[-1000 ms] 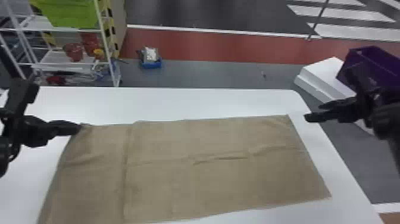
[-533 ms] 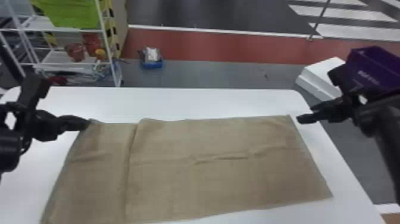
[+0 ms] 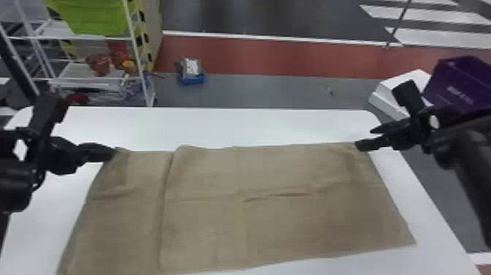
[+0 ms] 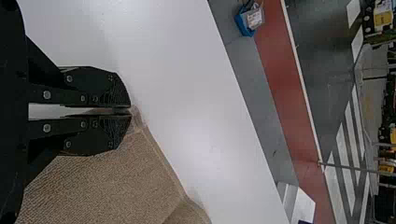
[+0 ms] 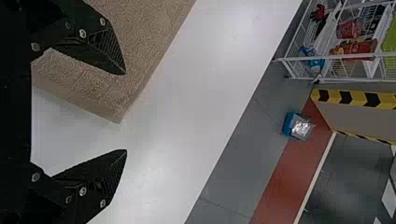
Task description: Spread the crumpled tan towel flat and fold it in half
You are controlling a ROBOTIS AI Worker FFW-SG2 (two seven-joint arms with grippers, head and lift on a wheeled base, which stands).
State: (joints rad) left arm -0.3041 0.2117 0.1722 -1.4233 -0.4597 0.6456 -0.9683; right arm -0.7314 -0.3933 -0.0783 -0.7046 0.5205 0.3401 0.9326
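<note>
A tan towel (image 3: pixel 277 226) is lying spread across a white table (image 3: pixel 255 124), a ridge running down its left part and small wrinkles creasing its middle. The left gripper (image 4: pixel 130 111) is pinching the far left corner, while the right gripper (image 5: pixel 125 112) is holding its fingers wide apart at the far right corner, gripping nothing. Shutting too high or too far out, the right may be catching only air or edge; the left, pulling alone, would be skewing the fold.

A tan towel (image 3: pixel 277 219) lies spread, with a few wrinkles, on a white table (image 3: pixel 226 126).
</note>
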